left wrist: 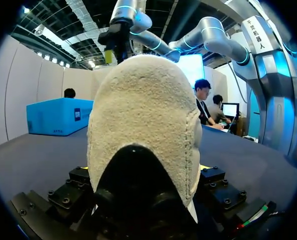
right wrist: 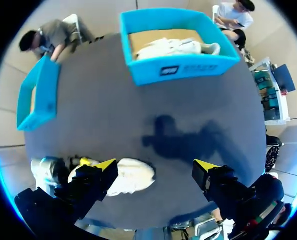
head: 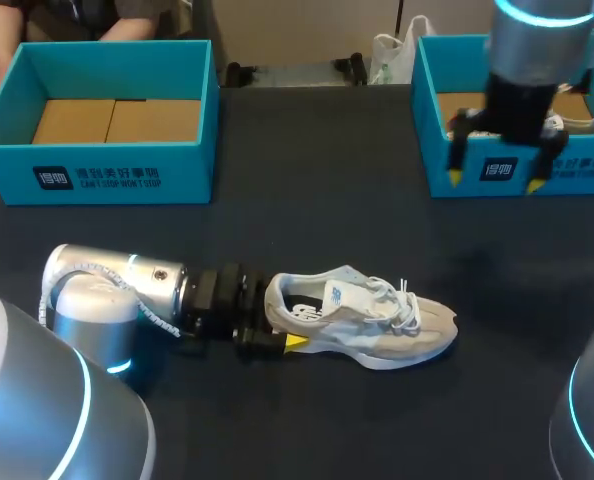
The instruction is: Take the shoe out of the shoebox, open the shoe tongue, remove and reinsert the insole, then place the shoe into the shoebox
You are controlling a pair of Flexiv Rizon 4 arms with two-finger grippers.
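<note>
A pale grey and white shoe (head: 362,315) lies on its sole on the dark table, toe to the right, tongue and laces up. My left gripper (head: 277,340) comes in low from the left and is shut on the heel, one finger on each side. In the left wrist view the suede heel (left wrist: 143,115) fills the space between the fingers. My right gripper (head: 494,180) hangs open and empty high over the table in front of the right shoebox (head: 577,170). From the right wrist view the shoe (right wrist: 131,182) lies far below, near one yellow fingertip (right wrist: 107,165).
The right blue shoebox (right wrist: 188,67) holds a second pale shoe (right wrist: 173,47). At the back left stands a blue shoebox (head: 107,175) with only its bare cardboard bottom showing. Open dark tabletop (head: 327,180) lies between the boxes and the shoe.
</note>
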